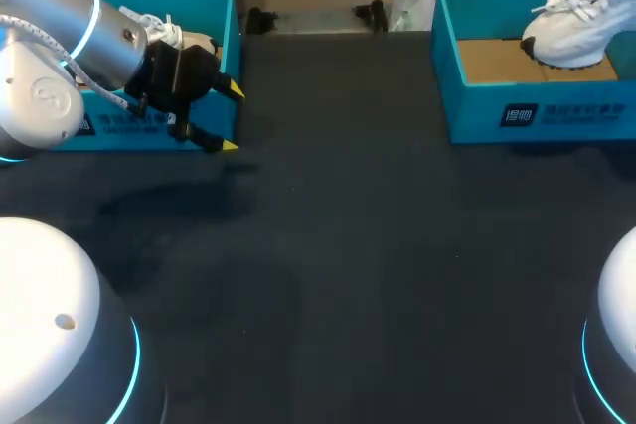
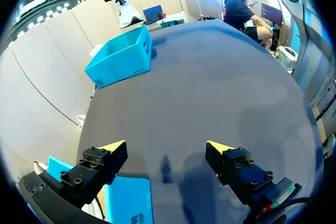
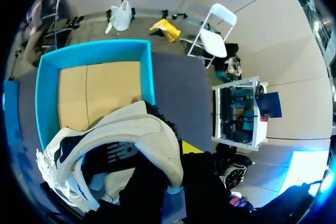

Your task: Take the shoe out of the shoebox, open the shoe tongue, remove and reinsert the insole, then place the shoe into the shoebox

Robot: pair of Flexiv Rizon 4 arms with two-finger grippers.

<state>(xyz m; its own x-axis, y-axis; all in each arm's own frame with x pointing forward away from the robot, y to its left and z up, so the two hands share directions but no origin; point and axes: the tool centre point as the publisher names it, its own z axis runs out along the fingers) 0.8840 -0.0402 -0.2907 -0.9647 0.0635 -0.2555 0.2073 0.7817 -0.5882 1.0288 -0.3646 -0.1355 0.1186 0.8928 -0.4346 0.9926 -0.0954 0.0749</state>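
Closest to me are the two white arm bases, one at my left (image 1: 45, 330) and one at my right (image 1: 621, 340), with the dark surface (image 1: 348, 245) stretching out between them.

Over on the left, my left arm (image 1: 60, 47) comes in across the left shoebox (image 1: 227, 37), a teal box at the far left of the surface. White laces (image 1: 151, 25) show inside that box just behind the arm, but the rest of what they belong to is hidden from me. The left hand (image 1: 231, 118) hangs at the box's front right corner with its yellow tips spread wide and nothing between them. From the left wrist view, the same hand (image 2: 167, 148) points out over bare surface, the teal box edge (image 2: 128, 203) sits under one finger, and the other teal box stands well ahead.

At the far right is the right shoebox (image 1: 537, 106), teal with a brown cardboard floor. The white shoe (image 1: 574, 29) is over its right end, above the walls, black toe patch toward the middle of the surface. It is lifted off the floor.

The right wrist view looks straight down on that shoe (image 3: 131, 135), collar up, right against the right hand (image 3: 181, 182). The shoe covers most of the hand, which is gripping it.
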